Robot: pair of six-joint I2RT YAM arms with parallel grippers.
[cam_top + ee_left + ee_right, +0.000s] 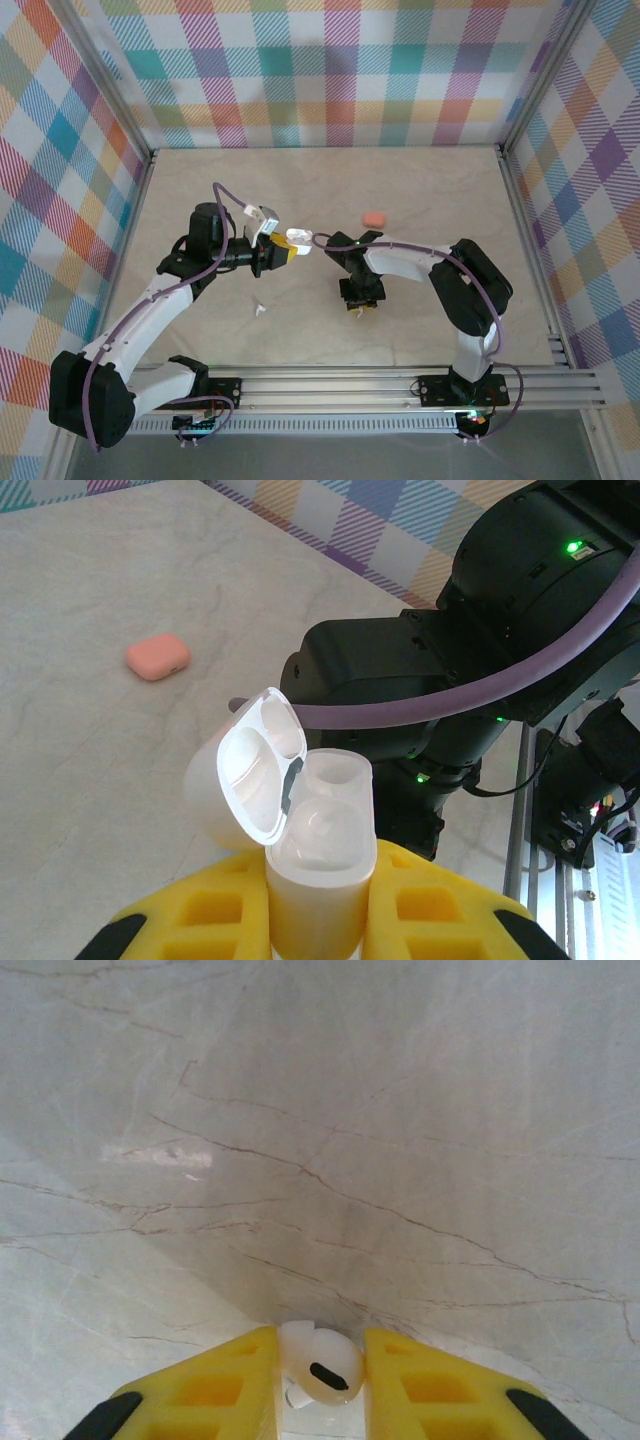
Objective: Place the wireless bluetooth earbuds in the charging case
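Table point(420, 190) spreads pale and marbled under my arms. My left gripper point(272, 252) clamps the open white charging case point(320, 830), lid tipped back; a shut pink case point(373, 218) lies farther back. My right gripper point(358, 303) pinches one white earbud point(322, 1365) low over the table.

I see the counter point(430, 190) in pale beige with thin brown veins, like marble. The walls point(330, 70) carry a pastel plaid of pink, teal, orange and purple. The charging case point(320, 830) and the earbud point(320, 1365) are white, and the other case point(158, 657) is salmon-pink. The left tool point(320, 905) and the right tool point(320, 1385) have yellow fingers. The cable point(450, 695) is purple.
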